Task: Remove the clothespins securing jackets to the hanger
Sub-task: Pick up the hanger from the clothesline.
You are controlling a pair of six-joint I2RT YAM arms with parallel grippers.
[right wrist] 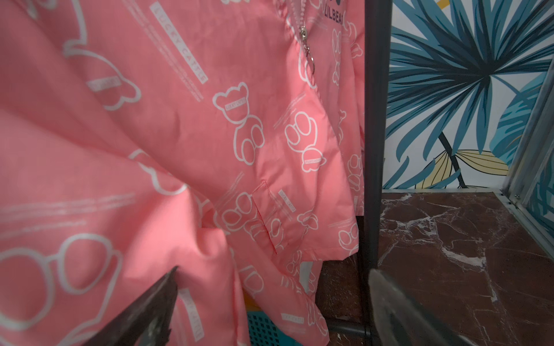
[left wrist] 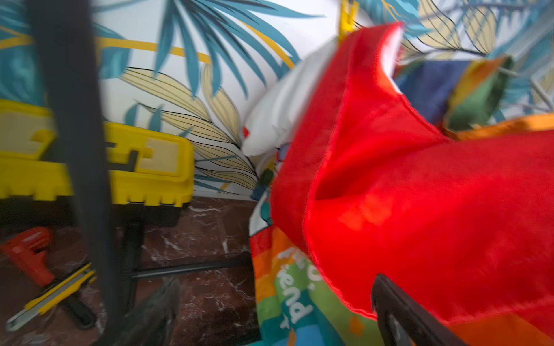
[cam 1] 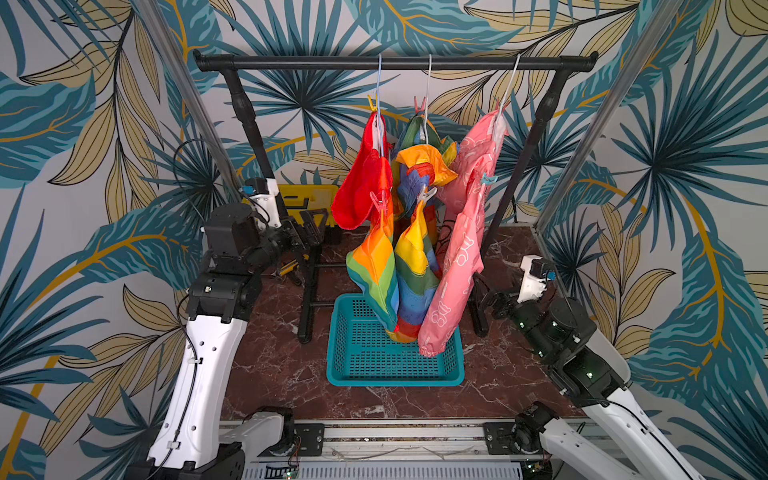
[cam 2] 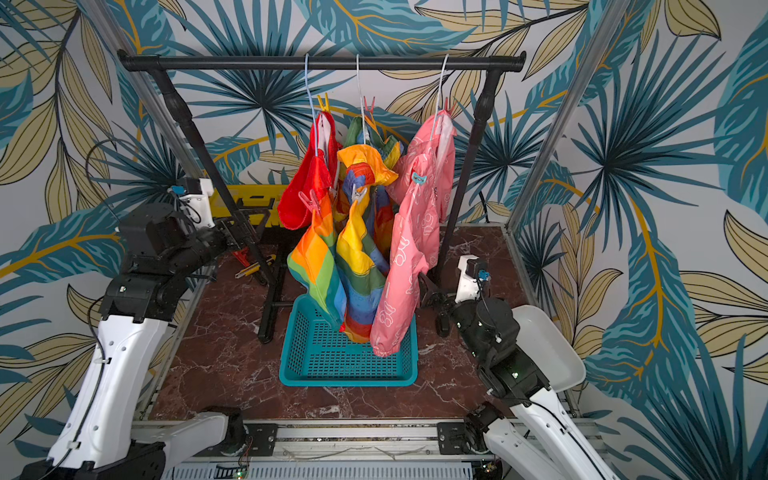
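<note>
Three jackets hang on hangers from a black rail [cam 1: 395,63]: red [cam 1: 361,178], rainbow-striped [cam 1: 411,253] and pink with bear prints [cam 1: 461,257]. A yellow clothespin [cam 1: 372,103], a red-pink one [cam 1: 420,104] and a pink one [cam 1: 498,109] sit at the hanger tops. Lower down are a pink clothespin [cam 1: 380,203], a pale grey one [cam 1: 428,194] and a light blue one [cam 1: 489,179]. My left gripper [cam 1: 311,224] is open beside the red jacket [left wrist: 419,194], holding nothing. My right gripper [cam 1: 484,291] is open, low beside the pink jacket [right wrist: 180,134].
A teal basket [cam 1: 395,380] stands under the jackets' hems. The rack's black posts [cam 1: 249,120] and feet flank the jackets. A yellow toolbox [left wrist: 150,167], a red tool [left wrist: 27,254] and a utility knife [left wrist: 51,299] lie behind the left post. A white tray [cam 2: 548,345] sits at the right.
</note>
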